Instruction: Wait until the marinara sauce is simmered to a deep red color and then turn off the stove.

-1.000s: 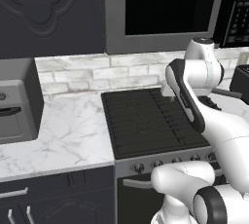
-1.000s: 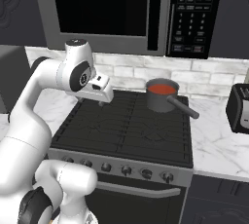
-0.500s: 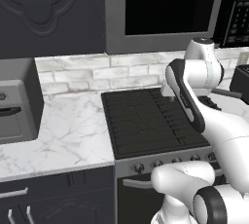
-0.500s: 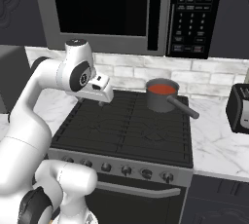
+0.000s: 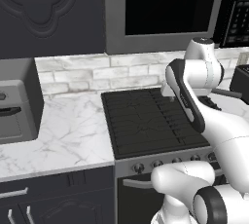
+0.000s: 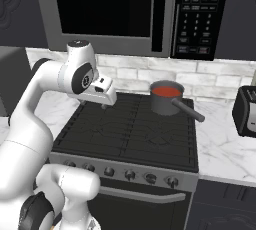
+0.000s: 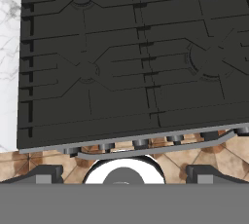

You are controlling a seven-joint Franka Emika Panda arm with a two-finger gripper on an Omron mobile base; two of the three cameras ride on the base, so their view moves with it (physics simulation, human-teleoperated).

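Observation:
The marinara sauce (image 6: 166,91) is a bright red disc in a small dark grey saucepan (image 6: 164,103) on the back right burner of the stove (image 6: 129,130). The pan's long handle (image 6: 189,111) points to the front right. A row of dark knobs (image 6: 130,175) runs along the silver front panel. My gripper (image 6: 104,104) hangs open above the stove's back left area, left of the pan and apart from it. In the hand view, the gripper (image 7: 124,173) has its tips wide apart with nothing between them, looking down on the grates (image 7: 121,62) and knobs (image 7: 141,143).
A microwave (image 6: 125,9) hangs over the stove. A dark toaster (image 6: 246,111) stands on the marble counter to the right. A grey boxy appliance (image 5: 14,111) sits on the left counter (image 5: 68,135). My own arm (image 5: 194,96) blocks the pan in the left base view.

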